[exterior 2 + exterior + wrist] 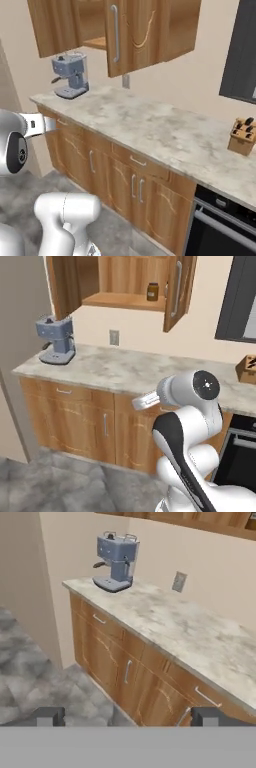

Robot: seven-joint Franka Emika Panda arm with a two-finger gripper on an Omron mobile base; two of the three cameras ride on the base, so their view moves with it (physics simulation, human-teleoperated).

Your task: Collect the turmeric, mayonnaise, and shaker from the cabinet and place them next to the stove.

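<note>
Cabinet [125, 286] upper centre of left base view, door open at right. Turmeric [152, 292] on shelf, right end. Coffee machine [56, 340] on counter [135, 371], left end, below cabinet. Knife block [247, 368] at right edge. Wall outlet [114, 337] behind counter, between them.

I see the cabinet [131, 286] on the wall above the counter, light wood, door [178, 291] swung open, long grey bar handle on it. The turmeric [152, 292] stands upright on its wooden shelf toward the right end: amber-brown jar, dark lid. A dark object just right of it, mostly hidden by the door; can't identify.
</note>
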